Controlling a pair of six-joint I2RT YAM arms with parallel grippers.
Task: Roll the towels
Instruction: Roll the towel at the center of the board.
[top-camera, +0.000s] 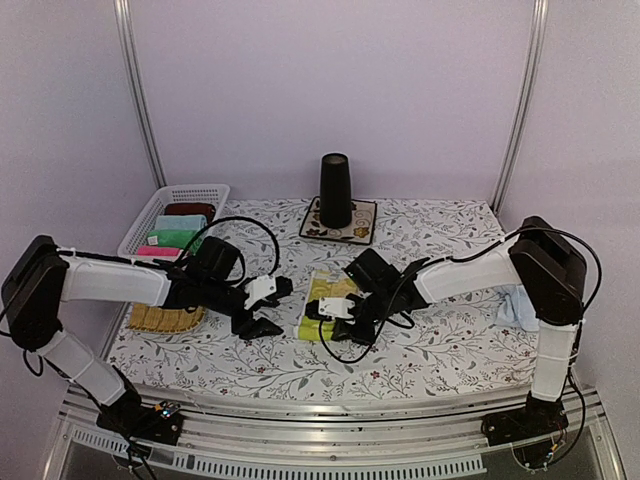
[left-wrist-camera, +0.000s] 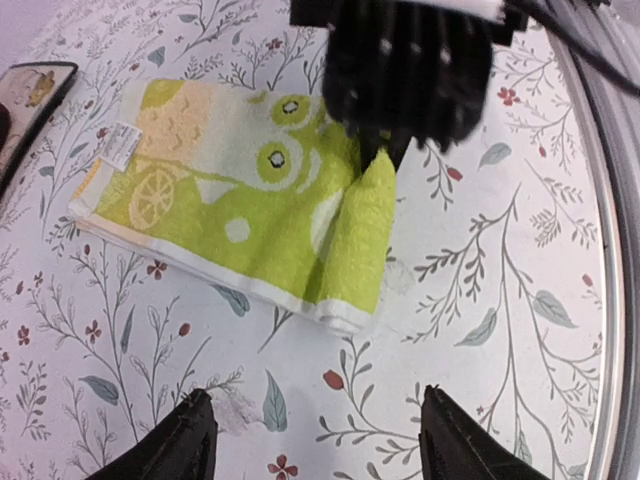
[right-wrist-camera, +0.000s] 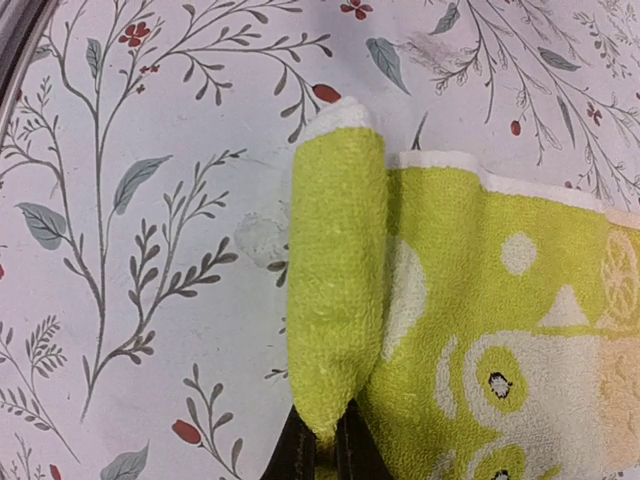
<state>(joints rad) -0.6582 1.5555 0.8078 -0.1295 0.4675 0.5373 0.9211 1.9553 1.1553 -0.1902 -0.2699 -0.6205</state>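
Approx near-to-far, yellow-green towel long axis, curled end nearest

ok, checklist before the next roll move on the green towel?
1. Grip: right gripper shut on the folded end of the yellow-green towel: ok.
2. Other arm: left gripper open, off the towel: ok.
3. Rest of the towel lying flat on the table: ok.
4. Pinch catches both layers of the fold: cannot tell.
5. Second item: light blue towel out of the way at the table's right edge: ok.
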